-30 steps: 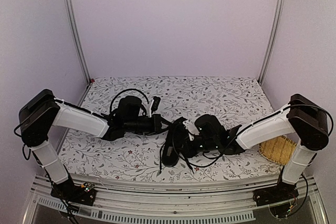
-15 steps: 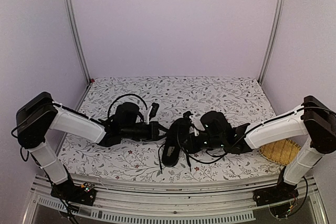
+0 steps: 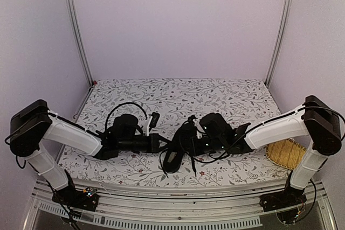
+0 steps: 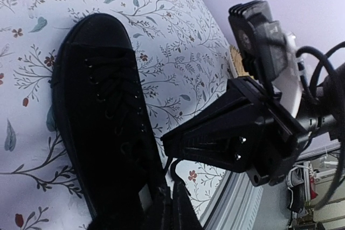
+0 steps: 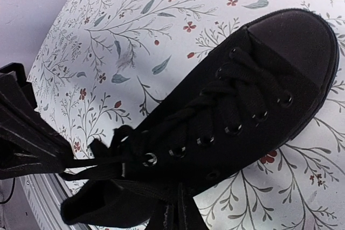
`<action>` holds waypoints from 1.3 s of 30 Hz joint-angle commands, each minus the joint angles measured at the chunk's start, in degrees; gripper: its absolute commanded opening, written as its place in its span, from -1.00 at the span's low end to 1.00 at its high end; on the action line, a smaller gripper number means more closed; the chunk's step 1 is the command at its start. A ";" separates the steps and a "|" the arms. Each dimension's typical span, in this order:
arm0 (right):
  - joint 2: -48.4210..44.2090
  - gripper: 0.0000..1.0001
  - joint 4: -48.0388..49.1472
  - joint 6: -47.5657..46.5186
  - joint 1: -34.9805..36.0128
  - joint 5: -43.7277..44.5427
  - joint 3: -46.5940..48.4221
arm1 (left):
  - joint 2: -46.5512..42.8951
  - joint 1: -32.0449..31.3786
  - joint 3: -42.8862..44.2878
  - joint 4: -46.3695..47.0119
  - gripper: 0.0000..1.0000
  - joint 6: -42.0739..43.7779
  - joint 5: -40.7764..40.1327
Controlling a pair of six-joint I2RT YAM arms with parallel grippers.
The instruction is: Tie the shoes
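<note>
The black shoe [image 3: 173, 157] lies on the flowered cloth between my two grippers, its toe toward the back. In the left wrist view the shoe [image 4: 102, 111] fills the left side. There my left gripper [image 4: 173, 187] is shut at the shoe's ankle end, and a thin lace [image 4: 176, 169] curls out of its tips. In the right wrist view the shoe [image 5: 253, 95] points up and right. My right gripper [image 5: 180, 208] is shut against the ankle opening on a flat lace [image 5: 135, 187]. Another lace [image 5: 97, 161] runs taut from the top eyelet to the left gripper [image 5: 27, 133].
A woven straw tray [image 3: 285, 153] lies at the right near edge under the right arm. Metal posts [image 3: 75, 30] and pale walls close in the sides and back. The metal front rail [image 3: 178, 197] runs just below the shoe. Loose black cables loop over both wrists.
The left gripper has drawn nearer the front edge. The left arm has edged slightly leftward. The right wrist has turned a little over the shoe.
</note>
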 commanded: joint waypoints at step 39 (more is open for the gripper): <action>-1.23 -0.96 -0.32 5.33 -1.94 -4.55 -5.57 | -5.94 -10.42 -4.05 -1.56 -1.00 0.12 -10.23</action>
